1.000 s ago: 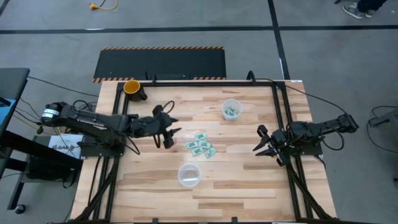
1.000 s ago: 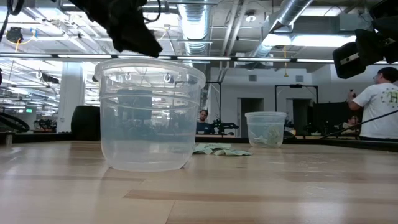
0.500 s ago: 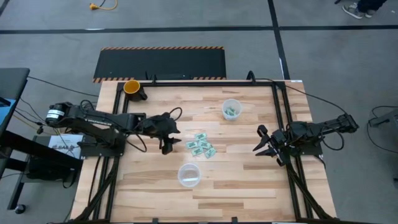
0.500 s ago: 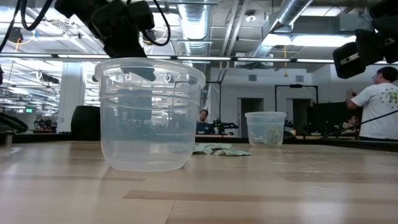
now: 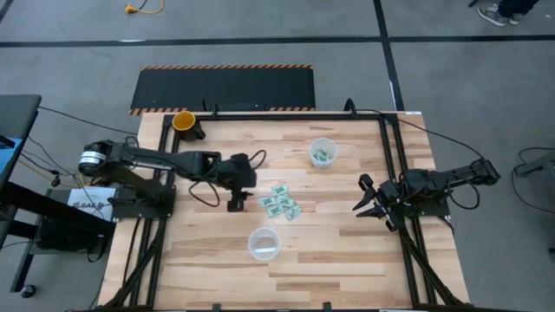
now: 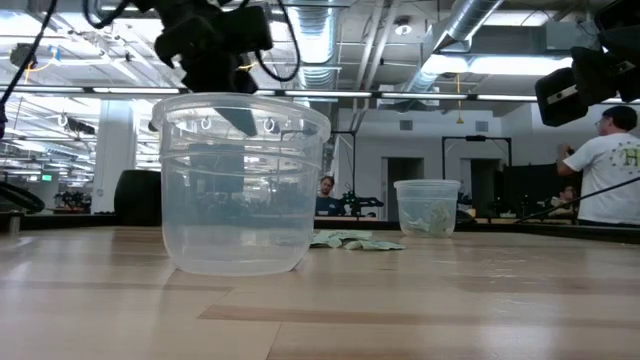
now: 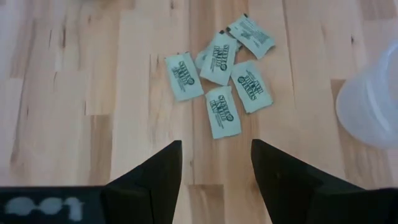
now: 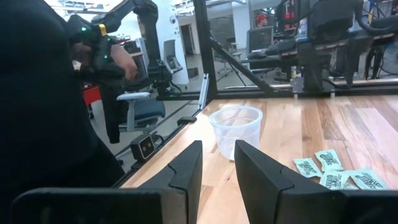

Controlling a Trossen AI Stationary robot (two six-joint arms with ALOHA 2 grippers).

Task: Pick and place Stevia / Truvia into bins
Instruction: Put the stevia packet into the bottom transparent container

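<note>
1. Two cups sit on the table (image 5: 347, 251): the near cup (image 5: 264, 243) is empty, and the far cup (image 5: 323, 152) already has packets in it.
2. Loose packets (image 5: 280, 203) lie in a small heap mid-table, between the cups; the left wrist view shows about six, some overlapping.
3. Left gripper (image 5: 236, 204) hangs above the wood just beside the heap, on its left-arm side, fingers apart and nothing between them.
4. From its wrist camera, the fingers (image 7: 152, 177) frame bare wood, the packets (image 7: 221, 74) lying just ahead and the near cup (image 7: 373, 102) off to one side.
5. Right gripper (image 5: 368, 205) waits at the table's right edge, well away from the heap, fingers spread and empty.
6. An orange cup (image 5: 184, 122) stands at the far left corner.
7. Low view: a person (image 6: 605, 165) stands in the room behind.
</note>
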